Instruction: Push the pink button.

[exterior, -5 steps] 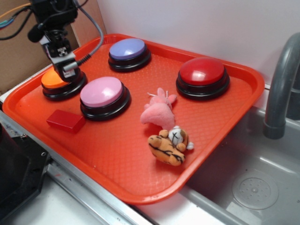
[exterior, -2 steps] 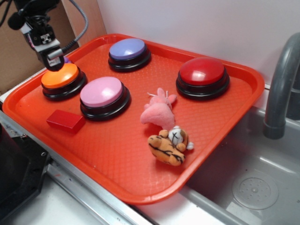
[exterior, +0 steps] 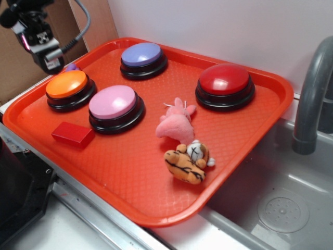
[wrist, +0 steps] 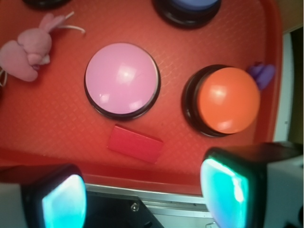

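Pincer [exterior: 48,61], jaws spread wide and empty, hangs above the red block, well clear of the pink button [exterior: 112,101].

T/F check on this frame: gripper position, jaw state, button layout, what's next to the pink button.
1. The gripper presses the pink button. False: it is raised above the red block, touching no button.
2. The jaws are open and empty. True.
3. A red block lies beside the pink button. True.
4. The pink plush sits on the red button. False: it lies on the tray.
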Available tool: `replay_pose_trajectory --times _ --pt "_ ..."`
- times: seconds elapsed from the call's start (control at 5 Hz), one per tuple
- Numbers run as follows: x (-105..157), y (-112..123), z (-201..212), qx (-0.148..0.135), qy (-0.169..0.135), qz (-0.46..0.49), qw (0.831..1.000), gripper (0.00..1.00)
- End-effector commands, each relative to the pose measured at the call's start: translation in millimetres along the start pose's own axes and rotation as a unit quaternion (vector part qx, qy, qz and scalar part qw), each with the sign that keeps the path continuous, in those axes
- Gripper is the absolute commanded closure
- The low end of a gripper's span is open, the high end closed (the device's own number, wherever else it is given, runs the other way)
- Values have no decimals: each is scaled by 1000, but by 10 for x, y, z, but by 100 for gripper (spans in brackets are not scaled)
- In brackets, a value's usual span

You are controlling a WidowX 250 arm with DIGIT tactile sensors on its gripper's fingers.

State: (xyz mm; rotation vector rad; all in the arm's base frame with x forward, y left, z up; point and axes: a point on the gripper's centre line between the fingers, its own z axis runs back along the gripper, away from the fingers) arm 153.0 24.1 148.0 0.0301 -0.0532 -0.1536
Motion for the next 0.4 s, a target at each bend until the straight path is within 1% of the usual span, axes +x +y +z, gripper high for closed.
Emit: replay_pose_trajectory --times 0.0,0.2 --pt "28 -39 219 13 -31 0 999 0" --pt "-43 -60 346 21 -56 5 998 0"
